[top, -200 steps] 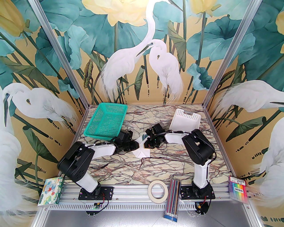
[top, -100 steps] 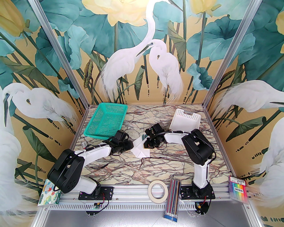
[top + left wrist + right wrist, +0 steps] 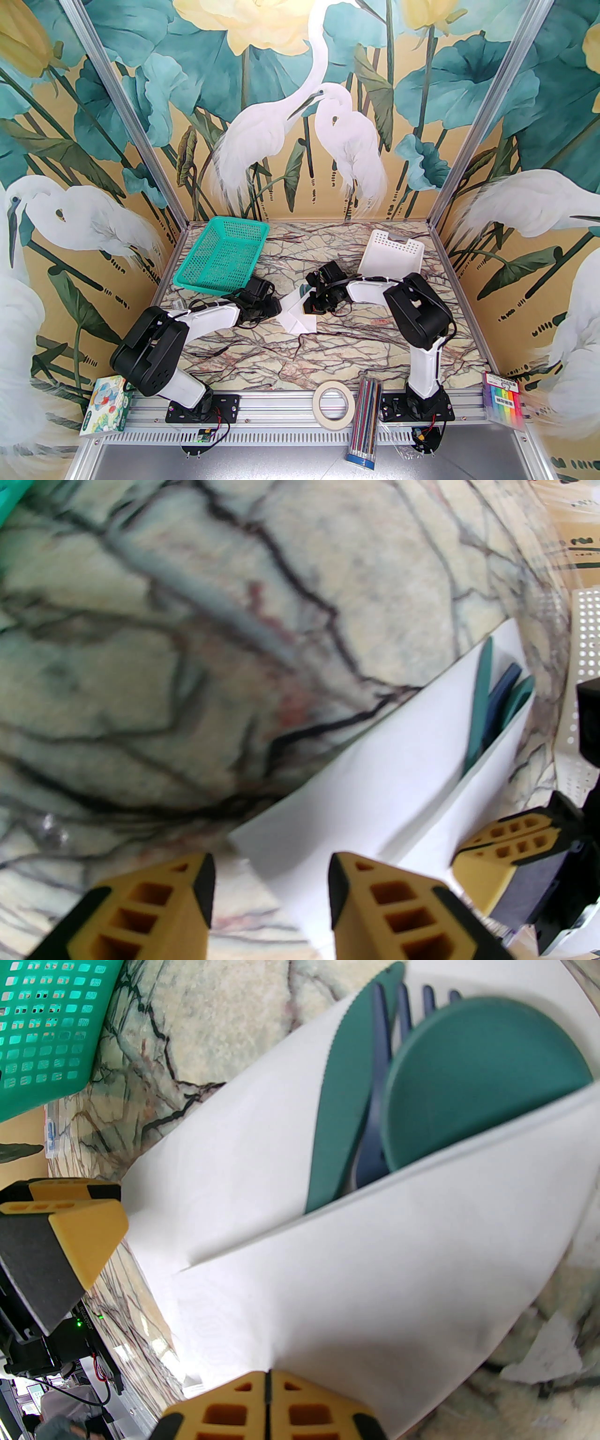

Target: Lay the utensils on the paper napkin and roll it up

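Note:
The white paper napkin (image 3: 294, 321) lies mid-table, one flap folded over the utensils. Sticking out of the fold are a green spoon (image 3: 478, 1072), a dark blue fork (image 3: 379, 1053) and a green serrated knife (image 3: 342, 1114); their ends also show in the left wrist view, the knife's (image 3: 480, 705) among them. My right gripper (image 3: 267, 1405) is shut, its tips down on the folded flap (image 3: 375, 1264). My left gripper (image 3: 269, 902) stands open at the napkin's left corner (image 3: 398, 770), nothing between its fingers.
A green mesh basket (image 3: 220, 258) sits at the back left, close to the left forearm. A white perforated basket (image 3: 391, 255) stands back right. On the front rail lie a tape roll (image 3: 333, 403), a pencil pack (image 3: 368, 422), a marker box (image 3: 504, 398) and a card box (image 3: 105, 405).
My left gripper has opened and drawn back left to the napkin's edge. The left arm's elbow swung out and back. The right arm has stayed still.

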You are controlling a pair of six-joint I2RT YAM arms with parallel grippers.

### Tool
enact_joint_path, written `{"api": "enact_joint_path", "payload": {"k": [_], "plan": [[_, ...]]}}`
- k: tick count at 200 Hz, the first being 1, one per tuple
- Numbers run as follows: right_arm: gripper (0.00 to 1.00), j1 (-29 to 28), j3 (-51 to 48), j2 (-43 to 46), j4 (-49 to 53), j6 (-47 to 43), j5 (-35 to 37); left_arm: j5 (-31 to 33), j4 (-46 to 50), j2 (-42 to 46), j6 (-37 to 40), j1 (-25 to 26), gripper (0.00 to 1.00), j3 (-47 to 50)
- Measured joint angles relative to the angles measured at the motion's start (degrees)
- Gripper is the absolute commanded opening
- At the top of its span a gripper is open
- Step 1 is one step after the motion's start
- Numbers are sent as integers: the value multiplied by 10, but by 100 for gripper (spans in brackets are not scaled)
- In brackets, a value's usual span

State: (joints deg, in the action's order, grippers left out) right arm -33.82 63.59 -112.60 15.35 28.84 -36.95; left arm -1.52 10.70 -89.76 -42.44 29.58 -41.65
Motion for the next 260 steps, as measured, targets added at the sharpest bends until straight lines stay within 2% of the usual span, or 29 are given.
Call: {"api": "enact_joint_path", "payload": {"k": [54, 74, 130, 214, 260], "plan": [[9, -1, 0, 0, 0, 0, 1, -23, -16, -7, 0, -8, 43, 0], [9, -1, 0, 0, 0, 0, 1, -52, -46, -9, -3, -7, 42, 3], [9, -1, 0, 0, 0, 0, 1, -94, -87, 8, -20, -5, 43, 15], [9, -1, 0, 0, -1, 0, 1, -97, -121, 11, -64, -5, 43, 58], [9, -1, 0, 0, -1, 0, 1, -109, -178, 17, -106, -6, 42, 91]]}}
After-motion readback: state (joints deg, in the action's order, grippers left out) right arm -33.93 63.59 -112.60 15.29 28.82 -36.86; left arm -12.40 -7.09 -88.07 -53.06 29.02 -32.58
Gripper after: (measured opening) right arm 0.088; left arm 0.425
